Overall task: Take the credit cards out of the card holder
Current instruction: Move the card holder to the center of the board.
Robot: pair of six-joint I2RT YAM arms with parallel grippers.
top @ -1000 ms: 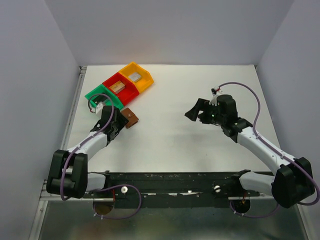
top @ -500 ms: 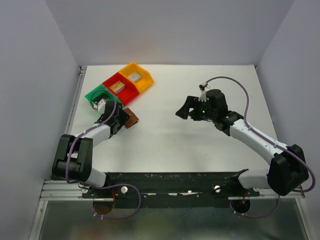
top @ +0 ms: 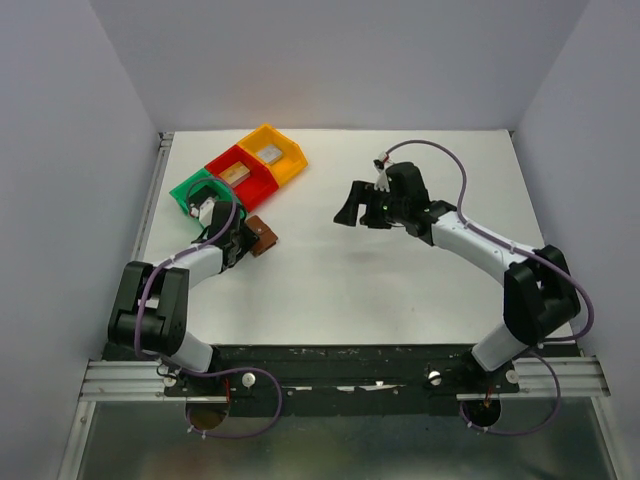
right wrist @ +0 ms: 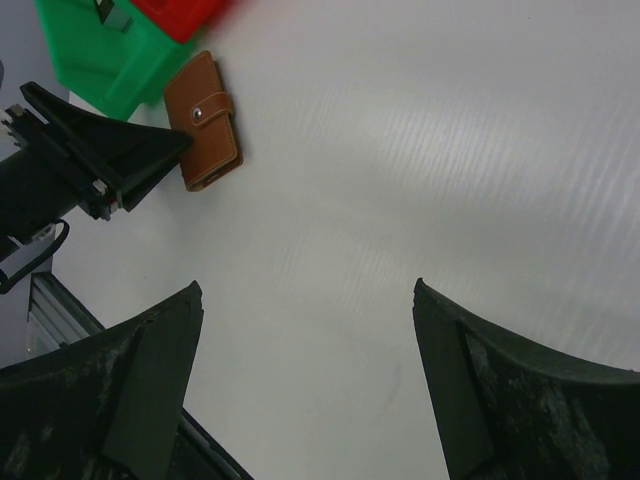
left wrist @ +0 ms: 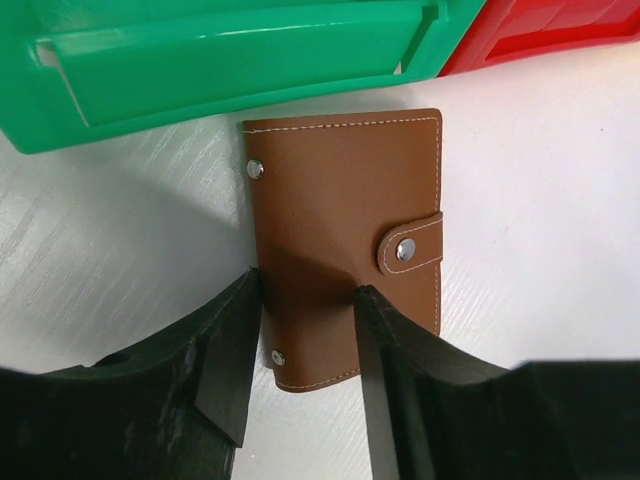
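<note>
Right tool (top: 347,212) now further left, jaws wide apart; left tool (left wrist: 305,288) narrower, jaws apart over closed card holder (left wrist: 345,200); white bench (top: 400,290), grey walls (top: 330,60).

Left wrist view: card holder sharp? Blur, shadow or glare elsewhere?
Left wrist: card holder sharp, stitching and snaps readable, soft shadow on it between the fingers. Right wrist: red bin at the top edge blurred, streaky sheen on the table. Top external: even light, no glare.
</note>
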